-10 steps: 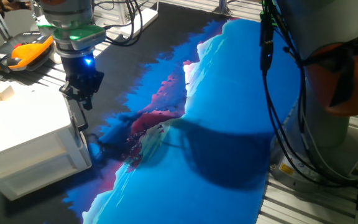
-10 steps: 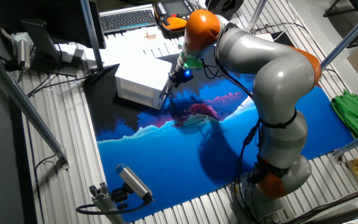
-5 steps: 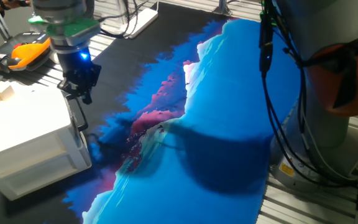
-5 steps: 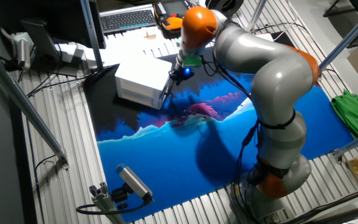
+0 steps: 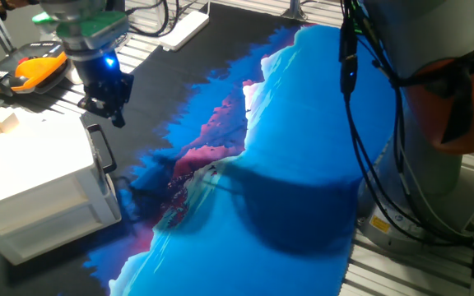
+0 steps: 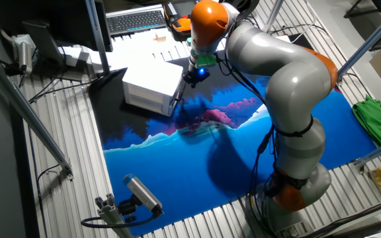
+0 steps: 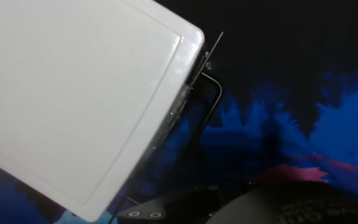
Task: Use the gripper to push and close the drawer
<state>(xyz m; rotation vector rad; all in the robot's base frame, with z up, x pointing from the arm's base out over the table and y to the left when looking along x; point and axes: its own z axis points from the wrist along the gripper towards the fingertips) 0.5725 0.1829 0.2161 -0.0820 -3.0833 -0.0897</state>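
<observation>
The tool (image 5: 109, 107) hangs just above the drawer's (image 5: 97, 168) black handle (image 5: 100, 150), apart from it — fingers close together, grasping nothing. The drawer sits flush in the white cabinet (image 5: 31, 177), far left on the bench (image 5: 303, 164).

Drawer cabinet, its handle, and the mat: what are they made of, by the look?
The cabinet looks like smooth white plastic or laminated board: its top shows a soft sheen in the hand view. The handle is a thin black bar, metal or plastic; can't tell. The mat looks like printed fabric or vinyl, lying flat, matte, blue-and-magenta pattern.
</observation>
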